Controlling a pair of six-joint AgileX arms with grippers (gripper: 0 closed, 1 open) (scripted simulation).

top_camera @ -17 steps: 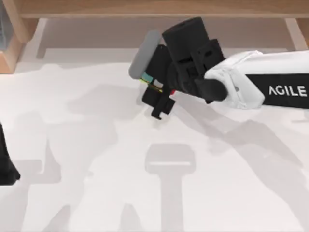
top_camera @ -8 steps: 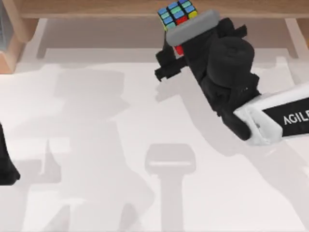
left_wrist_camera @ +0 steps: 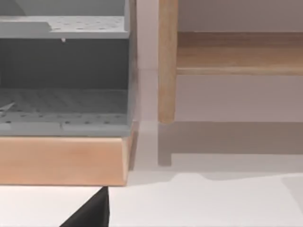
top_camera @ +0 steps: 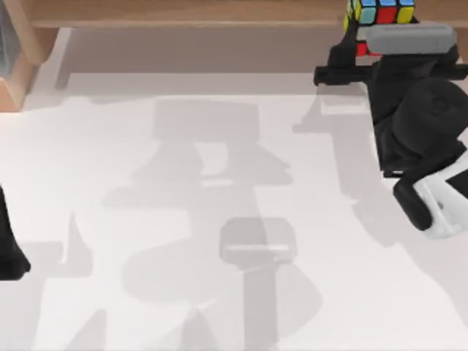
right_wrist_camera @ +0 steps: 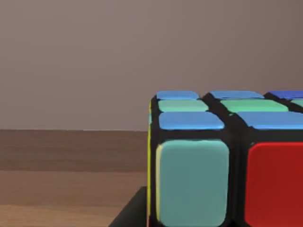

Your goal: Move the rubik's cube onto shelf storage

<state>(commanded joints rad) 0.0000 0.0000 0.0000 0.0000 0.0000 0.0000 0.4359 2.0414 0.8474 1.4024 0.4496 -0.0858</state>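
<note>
Wooden shelf (top_camera: 219,13) spans the surface's far edge; the right gripper (top_camera: 369,45) holds one cube (top_camera: 380,11) clamped at its lip, top right. Left arm (top_camera: 9,248) sits parked at the left edge, its gripper state untellable, white surface (top_camera: 183,219) open between

Open white table (top_camera: 219,183) everywhere; shelf storage (top_camera: 183,13) and grey rack (left_wrist_camera: 64,75) along far edge.

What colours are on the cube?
The rubik's cube shows blue, green, red and yellow tiles, clearest in the right wrist view.
</note>
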